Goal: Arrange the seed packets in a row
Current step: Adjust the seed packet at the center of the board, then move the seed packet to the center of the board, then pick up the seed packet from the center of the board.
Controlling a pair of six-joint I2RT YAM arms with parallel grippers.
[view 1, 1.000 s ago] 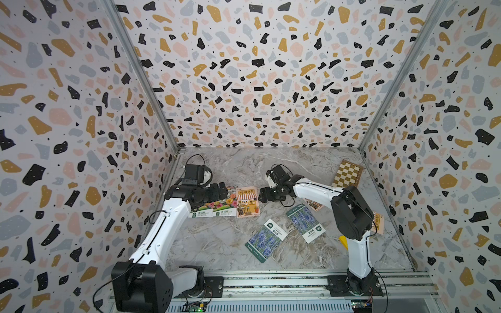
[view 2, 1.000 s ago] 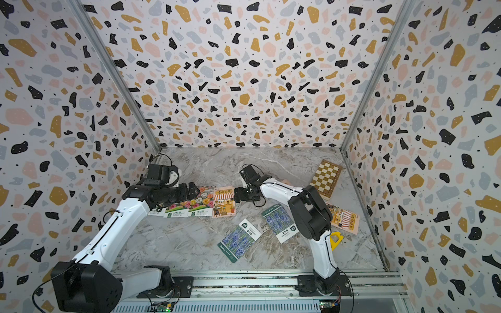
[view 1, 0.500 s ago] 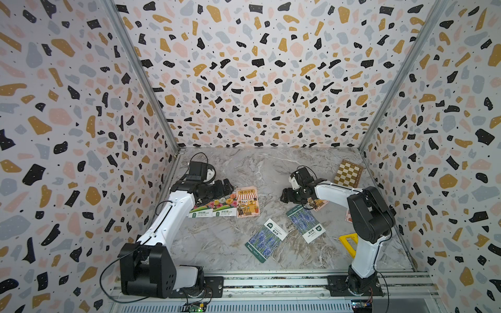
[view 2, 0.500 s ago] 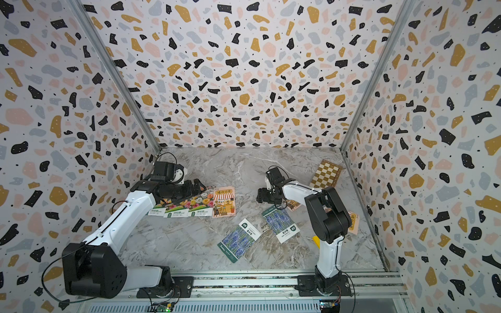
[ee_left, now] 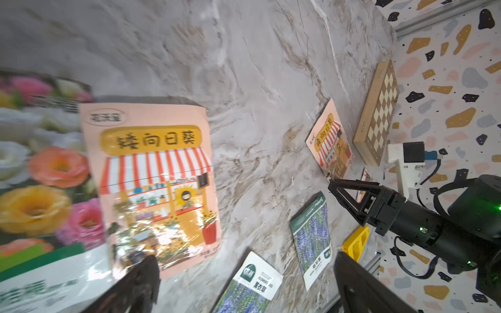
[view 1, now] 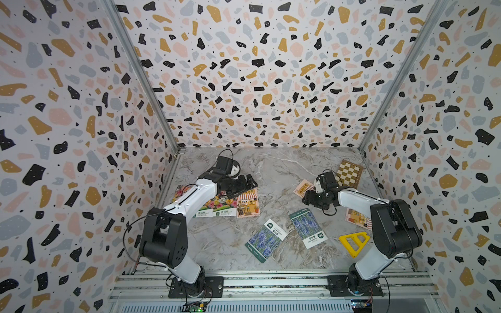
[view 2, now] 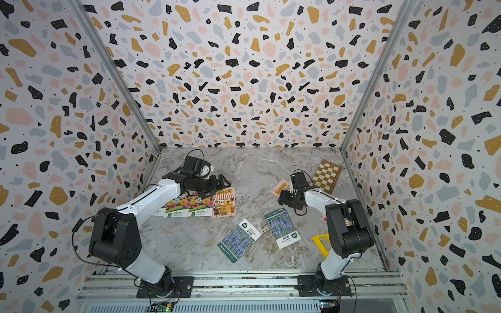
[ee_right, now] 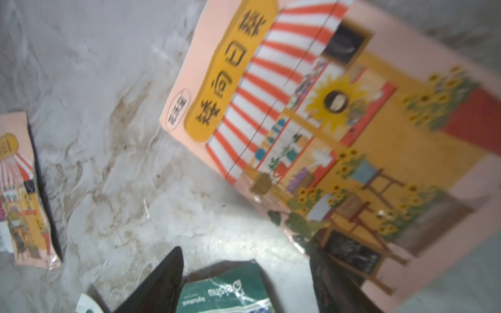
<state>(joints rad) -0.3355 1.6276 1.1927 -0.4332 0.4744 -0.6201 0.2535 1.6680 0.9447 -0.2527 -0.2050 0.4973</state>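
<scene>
Swinging from mid-frame rightward, right gripper (view 1: 305, 199) now hangs spread, empty at the loose awning packet (view 1: 303, 187) by the checkerboard (view 1: 349, 173); left gripper (view 1: 250, 185) spread, empty above the row's awning packet (view 1: 247, 203) left of centre, so next pick looks likely, lavender packets (view 1: 265, 239) unplaced lower centre.

Terrazzo walls (view 1: 271, 67) speckled black, mustard, pink and grey enclose a grey-veined marble table (view 1: 271, 173). At centre left, flower packets (view 1: 219, 203) in pink, orange and yellow adjoin a pink packet (view 1: 247, 203) with red-and-white striped awning; purple lavender packets (view 1: 267, 239) lie lower centre, a brown-and-cream checkerboard (view 1: 349, 173) upper right, a yellow frame (view 1: 353, 242) lower right.
</scene>
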